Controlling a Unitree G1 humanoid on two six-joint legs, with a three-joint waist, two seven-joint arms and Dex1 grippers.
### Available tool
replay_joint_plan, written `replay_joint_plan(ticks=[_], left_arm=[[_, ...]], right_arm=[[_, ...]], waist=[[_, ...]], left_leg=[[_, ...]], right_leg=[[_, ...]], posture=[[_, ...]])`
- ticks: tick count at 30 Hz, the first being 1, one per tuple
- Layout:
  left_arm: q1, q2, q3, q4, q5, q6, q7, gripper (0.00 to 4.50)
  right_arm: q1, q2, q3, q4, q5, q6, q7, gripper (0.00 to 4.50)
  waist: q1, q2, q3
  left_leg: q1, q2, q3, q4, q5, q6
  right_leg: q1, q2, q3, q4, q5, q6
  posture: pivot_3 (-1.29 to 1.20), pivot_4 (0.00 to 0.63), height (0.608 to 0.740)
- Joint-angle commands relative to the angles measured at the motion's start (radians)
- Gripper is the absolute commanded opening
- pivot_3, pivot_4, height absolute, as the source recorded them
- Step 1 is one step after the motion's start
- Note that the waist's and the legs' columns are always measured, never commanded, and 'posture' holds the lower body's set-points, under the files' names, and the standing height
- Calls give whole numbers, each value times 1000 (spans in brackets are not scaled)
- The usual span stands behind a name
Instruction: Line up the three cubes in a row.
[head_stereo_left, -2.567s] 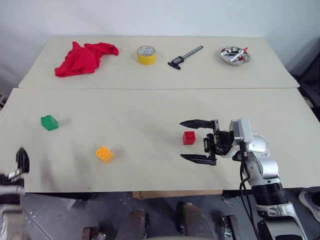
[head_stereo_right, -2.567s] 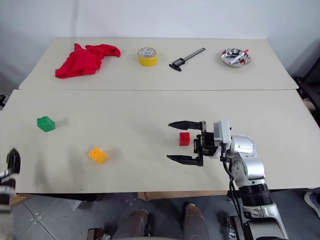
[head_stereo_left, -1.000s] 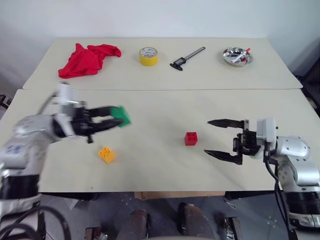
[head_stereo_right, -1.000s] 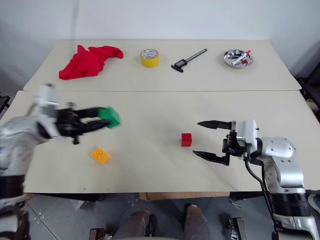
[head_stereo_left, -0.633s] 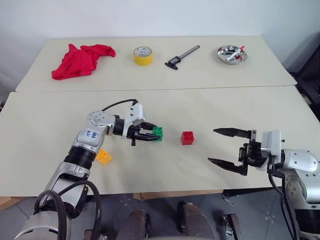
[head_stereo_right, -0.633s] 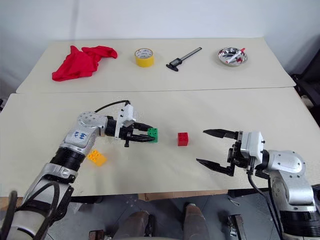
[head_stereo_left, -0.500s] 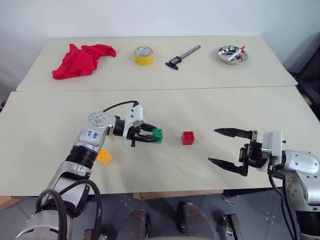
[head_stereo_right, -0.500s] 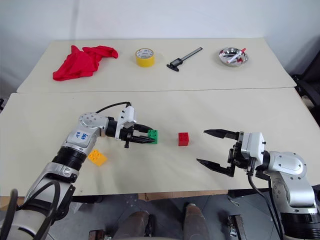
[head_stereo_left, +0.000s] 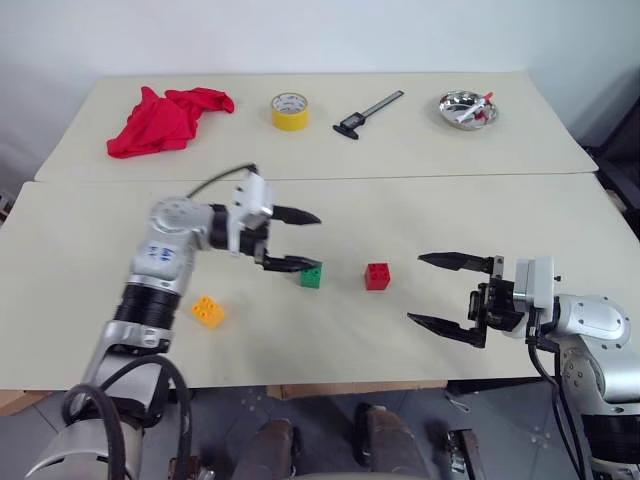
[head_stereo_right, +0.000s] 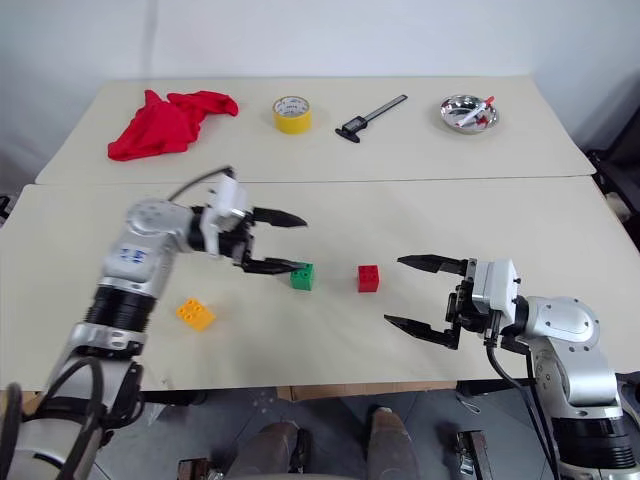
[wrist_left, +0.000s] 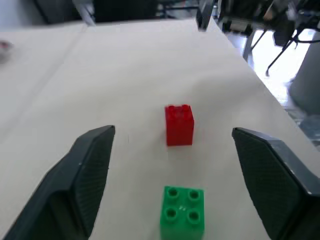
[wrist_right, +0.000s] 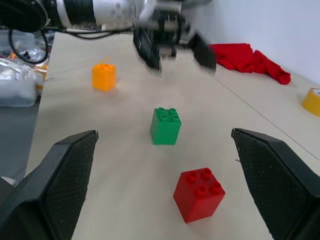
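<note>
Bare table (head_stereo_left: 330, 330) separates the wide-spread fingers of the right gripper (head_stereo_left: 447, 293) from the red cube (head_stereo_left: 377, 276), leaving an unobstructed approach from that side. The green cube (head_stereo_left: 311, 276) stands just beside the red cube with a narrow gap between them, and the left gripper (head_stereo_left: 296, 239), jaws apart, hangs just above the green cube. The orange-yellow cube (head_stereo_left: 208, 310) lies well apart with bare surface around it, the left forearm passing near its left side.

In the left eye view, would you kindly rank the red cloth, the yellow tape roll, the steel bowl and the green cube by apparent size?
1. Red cloth, clearly largest.
2. Steel bowl.
3. Yellow tape roll, somewhat smaller than the bowl.
4. Green cube, smallest, despite sitting nearer the camera than the others.
</note>
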Motion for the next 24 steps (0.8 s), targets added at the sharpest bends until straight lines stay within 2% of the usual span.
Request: replay_joint_plan(ticks=[1,2,5,7,10,15,18,20,24], left_arm=[[145,102,175,-121,-84,48,39,3915],[197,123,232,-133,-100,54,67,3915],[380,138,436,-139,-141,17,158,4483],[536,131,563,-159,-136,-45,199,4483],[756,74,711,-248,-171,-35,281,4483],[1014,-24,872,-277,-208,-45,367,4483],[1141,-71,875,-340,-228,-32,363,4483],[1213,-108,843,-422,-244,-17,363,4483],[1156,-102,727,-503,-198,-58,398,4483]], right_arm=[[-46,24,33,28,30,9,38,4500],[-62,31,48,36,33,20,43,4500],[-116,69,98,51,42,38,74,4500],[-153,107,135,58,39,36,85,4500],[-193,154,180,51,32,38,91,4500],[-236,202,246,64,-23,-33,122,4500],[-252,220,262,79,-39,-73,136,4500],[-249,201,267,48,24,-4,176,4500],[-258,193,250,69,10,-19,182,4500]], waist=[[-7,0,0],[-10,0,0],[-10,0,0],[-13,0,0],[-14,0,0],[5,-1,0],[5,-1,0],[4,-2,0],[13,-2,0]], left_leg=[[1,1,0,-1,0,-1],[1,2,0,0,0,-1],[1,2,-1,0,0,-1],[1,1,-1,0,-1,-1],[1,1,-2,-1,-1,-1],[0,0,-5,0,-3,0],[0,0,-5,0,-4,1],[0,0,-5,0,-4,1],[0,0,-7,0,-5,0]], right_leg=[[0,-2,0,0,0,-1],[0,-2,0,0,0,-1],[0,-3,-1,0,-1,-1],[0,-3,-1,0,-1,-1],[1,-4,-1,-2,-1,-1],[4,-7,0,-6,-1,-2],[4,-7,0,-9,-1,-2],[5,-7,0,-10,-1,-3],[5,-8,0,-10,-2,-3]], posture=[[0,150,740],[0,150,740],[0,150,740],[0,150,740],[0,150,740],[0,150,740],[0,150,740],[0,150,740],[0,150,740]])
